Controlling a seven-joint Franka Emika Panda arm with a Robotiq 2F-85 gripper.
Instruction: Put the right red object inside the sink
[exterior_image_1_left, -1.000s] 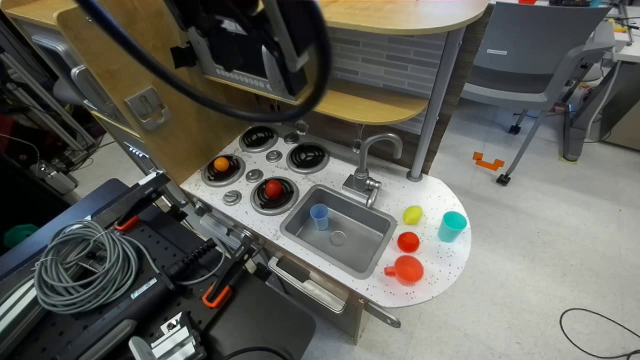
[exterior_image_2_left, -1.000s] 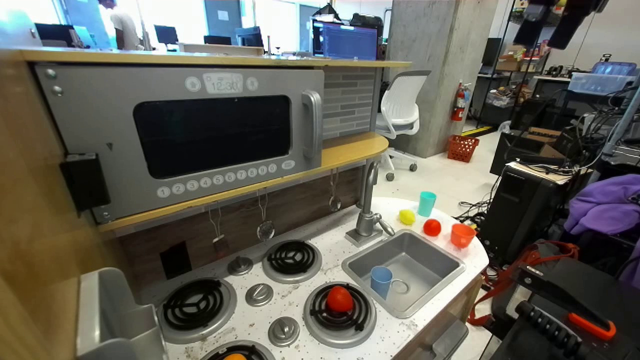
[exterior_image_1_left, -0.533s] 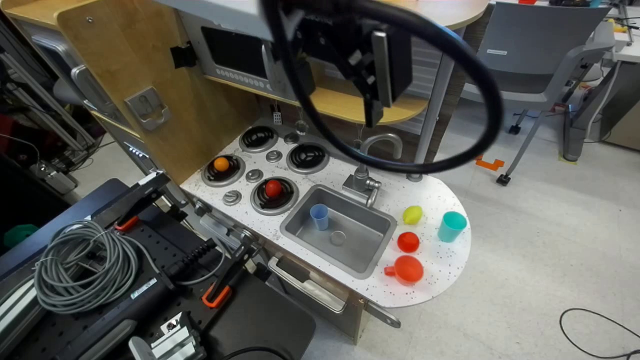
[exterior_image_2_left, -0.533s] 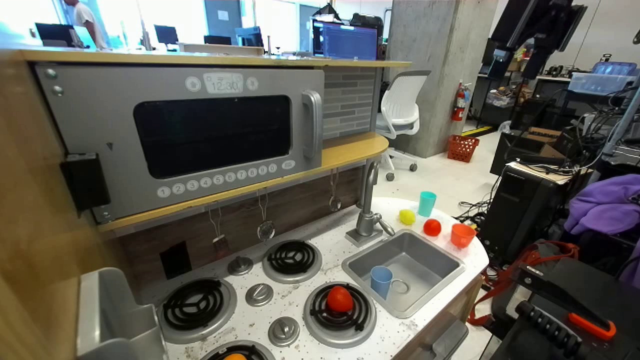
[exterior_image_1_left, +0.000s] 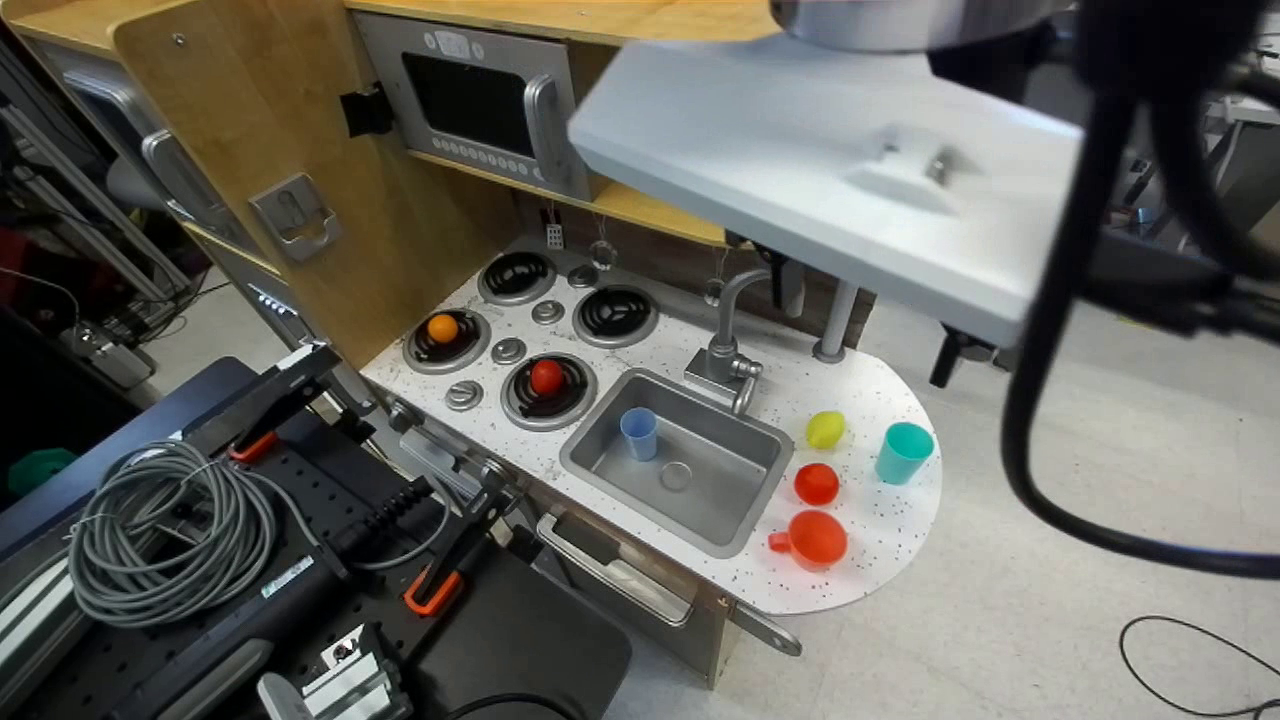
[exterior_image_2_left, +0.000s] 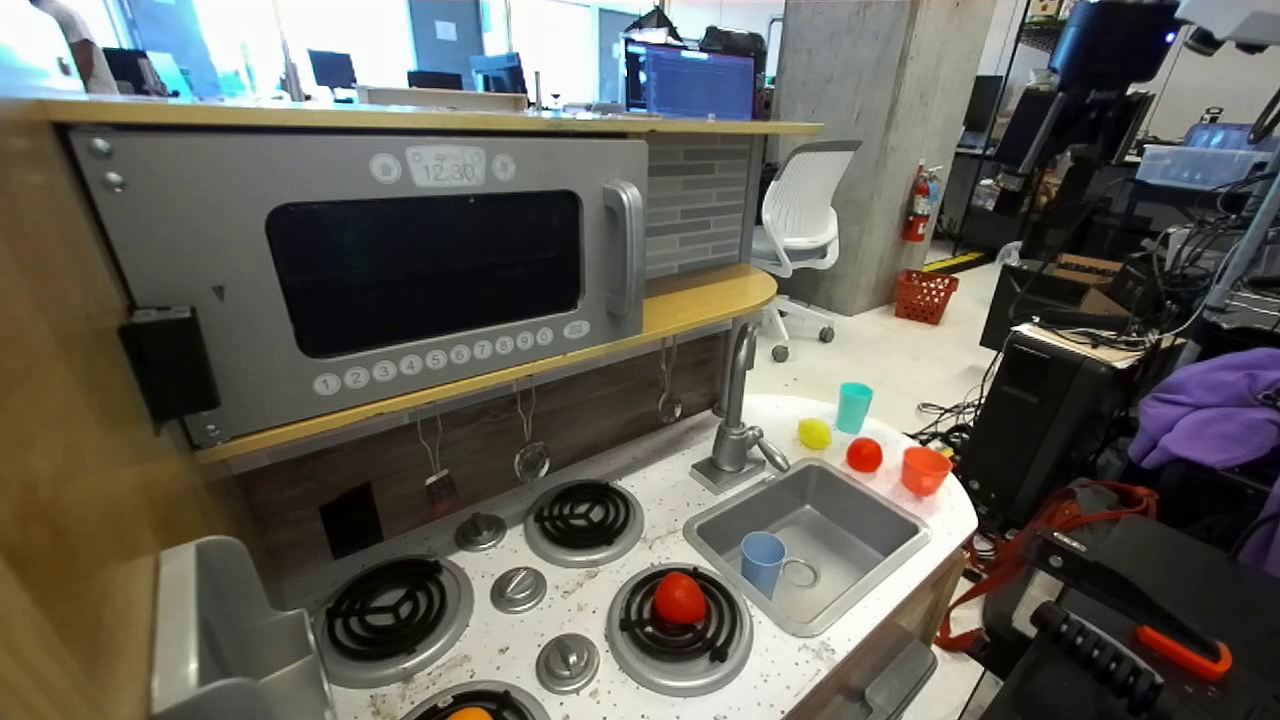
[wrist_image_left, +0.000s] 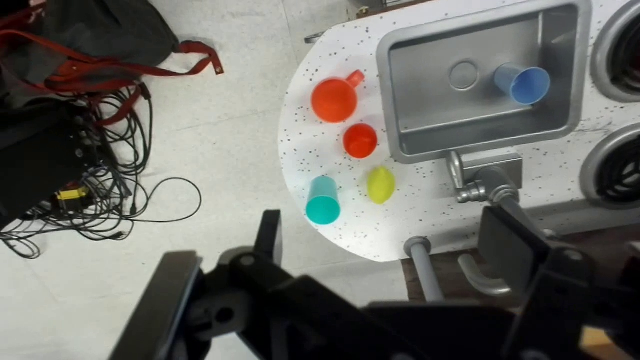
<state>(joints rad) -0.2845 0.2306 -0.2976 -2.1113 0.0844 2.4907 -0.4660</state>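
Hanging well above the level of the white counter (wrist_image_left: 420, 210), the gripper (wrist_image_left: 390, 240) has its jaws spread wide, the two fingers (wrist_image_left: 507, 250) far apart in the wrist view; in an exterior view the arm (exterior_image_1_left: 780, 130), partly blurred, covers most of them. Out past the fingertips, within the span between them, the small round red piece (wrist_image_left: 360, 140) sits on the counter outside the sink (wrist_image_left: 430, 97), well apart from the gripper. Nearer the gripper, just beside the red piece, lies a yellow lemon (wrist_image_left: 381, 185), and a cyan cup (wrist_image_left: 323, 200) stands toward the finger at the wrist view's left. Farther out than the red piece, and close beside it, is an orange-red cup (wrist_image_left: 334, 100), its handle on the sink side. The sink also lies past the fingertips, toward the finger at the wrist view's right, with a blue cup (wrist_image_left: 522, 82) inside and a grey faucet (wrist_image_left: 496, 182) along the edge closest to the gripper. Beyond the sink from the gripper, as both exterior views show, a red ball (exterior_image_2_left: 680, 598) rests on a burner (exterior_image_2_left: 680, 682), and an orange ball (exterior_image_1_left: 443, 328) on another burner (exterior_image_1_left: 474, 345), farther still.
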